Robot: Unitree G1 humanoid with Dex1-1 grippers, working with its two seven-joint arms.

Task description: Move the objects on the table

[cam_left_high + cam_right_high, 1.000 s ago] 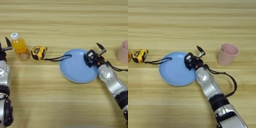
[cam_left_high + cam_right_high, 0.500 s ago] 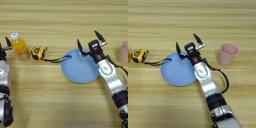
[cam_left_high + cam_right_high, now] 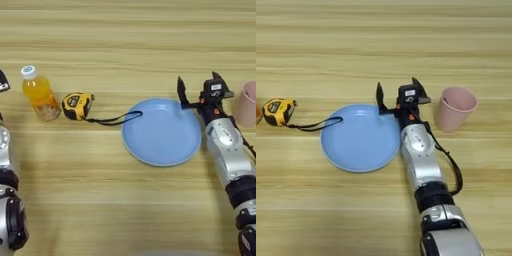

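1. The right gripper point(image 3: 398, 92) hovers at the right edge of the plate point(image 3: 358, 142), between the plate and the cup point(image 3: 454, 108). Its two black fingers are spread wide and hold nothing.
2. The cup stands upright just to the right of that gripper, apart from it and apart from the plate. It looks like the likeliest thing to pick up next, though the task does not say so.
3. To take the cup well, the gripper should come in from the side with one finger on each side of the wall, below the rim, and close only once the cup sits squarely between them. A light plastic cup probably tips or slides if one finger touches first.
4. The nearer finger hangs over the plate's rim, so any sideways swing should clear the rim to avoid nudging the plate.
5. The tape measure point(image 3: 77, 105) lies left of the plate, and the loop of its strap point(image 3: 116, 119) reaches the plate's left edge. Moving the plate could drag the strap.
6. The bottle point(image 3: 39, 94) stands upright just left of the tape measure.
7. The left gripper point(image 3: 3, 82) sits at the far left edge of the table point(image 3: 128, 40), near the bottle. I cannot tell how its fingers stand.
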